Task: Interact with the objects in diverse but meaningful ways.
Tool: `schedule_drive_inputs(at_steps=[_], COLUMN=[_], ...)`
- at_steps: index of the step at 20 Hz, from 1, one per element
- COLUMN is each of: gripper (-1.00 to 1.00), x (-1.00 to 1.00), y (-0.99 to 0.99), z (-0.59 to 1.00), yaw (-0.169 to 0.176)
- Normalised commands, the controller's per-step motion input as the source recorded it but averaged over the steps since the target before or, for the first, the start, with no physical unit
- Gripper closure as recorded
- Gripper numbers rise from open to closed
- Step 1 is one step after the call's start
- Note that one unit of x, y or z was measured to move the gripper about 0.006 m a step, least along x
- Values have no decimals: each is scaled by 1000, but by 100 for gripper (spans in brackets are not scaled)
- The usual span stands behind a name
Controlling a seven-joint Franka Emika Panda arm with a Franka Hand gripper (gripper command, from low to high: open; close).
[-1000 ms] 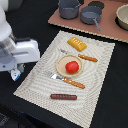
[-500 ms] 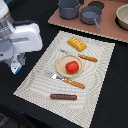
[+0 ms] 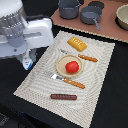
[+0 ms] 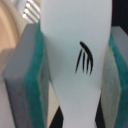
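Observation:
My gripper (image 3: 27,62) hangs at the exterior view's left, just off the striped mat's edge. It is shut on a small white toy (image 4: 75,45) with a black mark, which is pinched between the teal pads (image 4: 36,80). In the exterior view the toy (image 3: 28,59) shows only as a white-and-blue sliver under the hand. A red tomato (image 3: 72,66) sits on the round tan plate (image 3: 61,71). The yellow-orange ridged bread block (image 3: 77,44) lies behind the plate. The brown sausage (image 3: 63,97) lies near the mat's front.
An orange-handled knife (image 3: 70,81) and an orange-handled fork (image 3: 84,57) flank the plate on the striped mat (image 3: 100,75). Grey pots (image 3: 69,7) (image 3: 90,15) and a bowl (image 3: 122,17) stand on the brown board behind.
The arm has shifted toward the exterior view's right and slightly back, carrying the toy closer to the mat's edge. The items on the mat have not moved.

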Motion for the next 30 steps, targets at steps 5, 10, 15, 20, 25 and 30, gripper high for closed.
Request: schedule_drive_inputs(at_steps=[5,10,15,20,25,30], gripper=[100,100,100,100,100,100], x=[775,678,661,649,655,676], y=[471,590,666,665,656,635], z=[285,291,394,379,361,359], yaw=[-50,-42,-30,-27,-24,-24])
